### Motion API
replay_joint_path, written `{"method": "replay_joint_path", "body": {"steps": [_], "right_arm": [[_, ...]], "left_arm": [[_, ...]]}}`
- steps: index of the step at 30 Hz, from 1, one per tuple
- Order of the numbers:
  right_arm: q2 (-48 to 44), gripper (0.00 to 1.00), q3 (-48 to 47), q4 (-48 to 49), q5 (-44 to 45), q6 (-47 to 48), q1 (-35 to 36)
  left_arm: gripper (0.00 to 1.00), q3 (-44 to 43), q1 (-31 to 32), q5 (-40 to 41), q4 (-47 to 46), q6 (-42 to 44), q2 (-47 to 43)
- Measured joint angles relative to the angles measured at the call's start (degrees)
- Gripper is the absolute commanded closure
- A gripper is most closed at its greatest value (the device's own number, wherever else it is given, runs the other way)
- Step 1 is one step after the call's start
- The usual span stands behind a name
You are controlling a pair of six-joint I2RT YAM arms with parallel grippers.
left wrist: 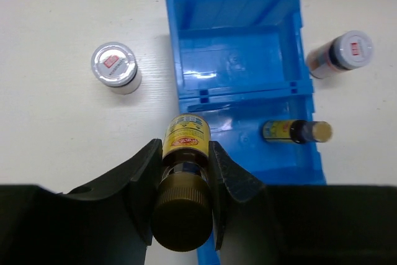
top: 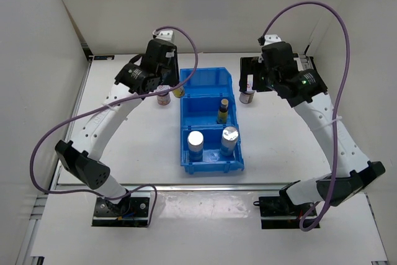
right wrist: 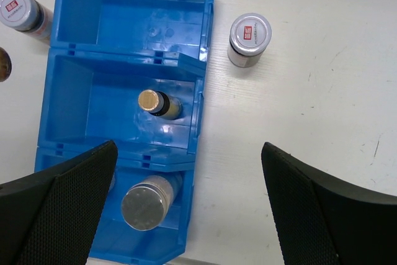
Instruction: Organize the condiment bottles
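The left end effector [left wrist: 184, 156] clamps a slim brown yellow-labelled bottle [left wrist: 186, 136] at the blue bin's [top: 208, 85] left wall, beside a white-lidded jar [top: 163, 97] on the surface [top: 155, 153]. A second brown bottle [top: 223, 111] stands in the middle compartment. The right end effector [right wrist: 188, 150] gapes wide, empty, near the other white-lidded jar [top: 247, 97].

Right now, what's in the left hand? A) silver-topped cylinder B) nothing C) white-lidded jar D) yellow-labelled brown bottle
D: the left wrist view shows the left hand closed on the yellow-labelled brown bottle, with a finger pressed against each side of it.
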State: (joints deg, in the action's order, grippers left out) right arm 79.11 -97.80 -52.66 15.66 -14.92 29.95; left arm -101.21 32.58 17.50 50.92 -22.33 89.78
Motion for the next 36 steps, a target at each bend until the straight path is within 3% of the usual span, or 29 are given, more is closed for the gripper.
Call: {"method": "replay_joint_path", "body": {"steps": [11, 24, 29, 33, 34, 36], "right_arm": [[-0.87, 0.00, 1.18, -1.62, -0.72, -1.36, -0.26], [-3.93, 0.00, 5.84, -2.78, -0.79, -1.62, -0.26], [-5.18, 0.00, 7.54, -2.91, -0.83, -2.05, -0.37], [-5.53, 0.00, 7.72, -2.95, -0.81, -2.51, -0.70], [-5.57, 0.00, 7.72, -2.97, -0.81, -2.58, -0.70], [-5.57, 0.00, 7.72, -2.99, -0.83, -2.64, -0.85]], "left_arm": [[0.89, -1.99, 7.15, -2.19, -1.11, -0.17, 7.48], [0.88, 1.05, 8.92, -1.36, -4.83, -0.44, 21.53], [0.77, 1.51, 8.92, -0.76, -5.09, -1.29, 23.50], [0.60, 1.55, 8.92, -0.48, -5.44, -1.95, 23.50], [0.47, 1.55, 8.92, -0.39, -5.51, -2.05, 23.50], [0.30, 1.55, 8.92, -0.02, -5.70, -2.21, 23.50]]}}
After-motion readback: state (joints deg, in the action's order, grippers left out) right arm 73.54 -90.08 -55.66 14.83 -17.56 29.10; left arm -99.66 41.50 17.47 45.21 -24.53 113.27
